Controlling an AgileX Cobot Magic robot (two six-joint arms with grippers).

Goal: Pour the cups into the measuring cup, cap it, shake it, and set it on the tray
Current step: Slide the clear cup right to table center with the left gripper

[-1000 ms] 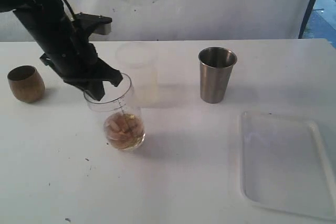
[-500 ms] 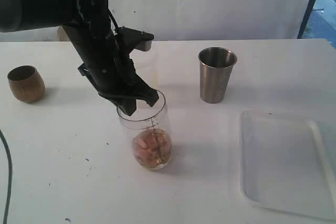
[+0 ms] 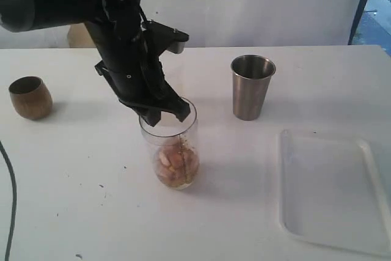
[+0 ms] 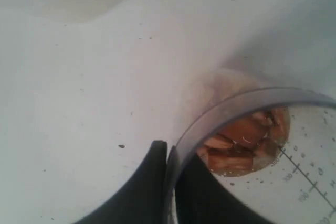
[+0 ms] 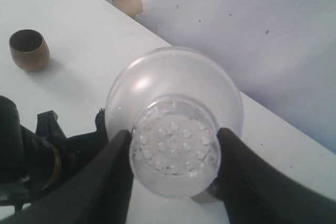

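The clear measuring cup (image 3: 174, 151) is near the middle of the table, with brown pieces and liquid in its base. My left gripper (image 3: 164, 112) is shut on its rim, one finger inside and one outside. The left wrist view shows this pinch (image 4: 169, 182) on the measuring cup's wall (image 4: 236, 106). The brown cup (image 3: 29, 97) sits at the far left and the steel tumbler (image 3: 252, 87) stands upright at the back right. The white tray (image 3: 333, 191) lies at the front right. My right gripper (image 5: 176, 166) is shut on a frosted white plastic cup (image 5: 173, 148), out of the exterior view.
The left arm (image 3: 79, 4) reaches in from the upper left over the table. In the right wrist view the brown cup (image 5: 29, 50) and the left arm (image 5: 31, 161) show to the left of the frosted cup. A white wall stands behind the table.
My left gripper has carried the measuring cup to the right, from near the brown cup toward the table's middle. The frosted cup at the top edge has left the exterior view.
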